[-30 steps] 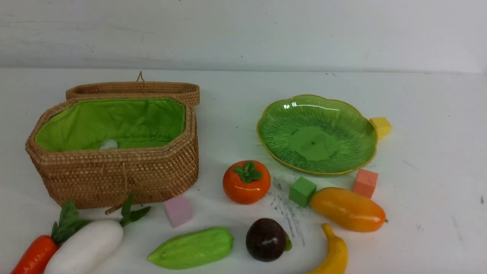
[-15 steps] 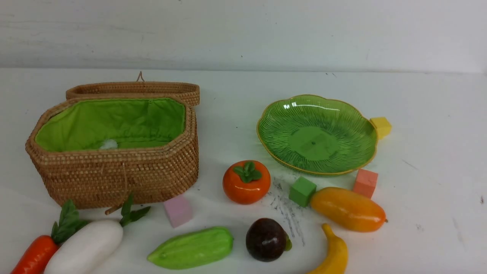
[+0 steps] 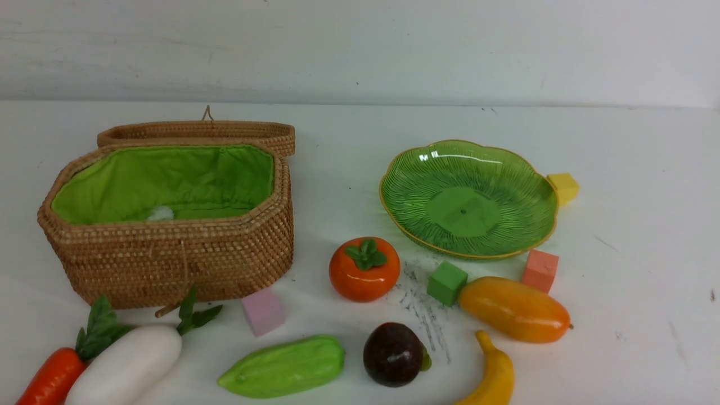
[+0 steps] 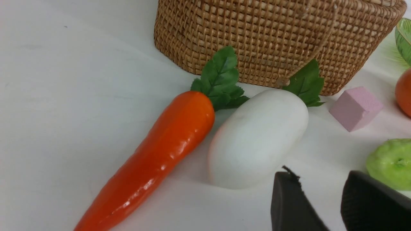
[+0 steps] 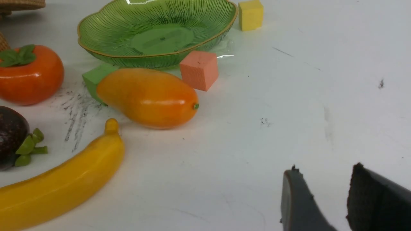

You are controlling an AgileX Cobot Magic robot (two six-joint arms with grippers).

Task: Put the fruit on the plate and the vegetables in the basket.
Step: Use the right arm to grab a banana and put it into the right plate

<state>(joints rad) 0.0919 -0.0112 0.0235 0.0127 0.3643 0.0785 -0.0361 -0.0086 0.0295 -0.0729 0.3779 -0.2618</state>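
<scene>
The wicker basket (image 3: 169, 259) stands open at the left, its green lining bare. The green plate (image 3: 526, 228) sits empty at the right. In front lie the persimmon (image 3: 364, 269), mangosteen (image 3: 392, 354), mango (image 3: 514, 309) and banana (image 3: 495, 376). Carrot (image 3: 50, 376), white radish (image 3: 125, 365) and green gourd (image 3: 284, 365) lie along the near edge. Neither arm shows in the front view. My left gripper (image 4: 321, 178) hovers open and empty just short of the radish (image 4: 257, 138). My right gripper (image 5: 324, 175) is open over bare table, well clear of the mango (image 5: 147, 98).
Small foam cubes lie about: pink (image 3: 263, 311) by the basket, green (image 3: 447, 282) against the mango, salmon (image 3: 540, 270) and yellow (image 3: 563, 187) at the plate's rim. The basket's lid (image 3: 197, 132) lies back behind it. A wall runs along the table's far edge.
</scene>
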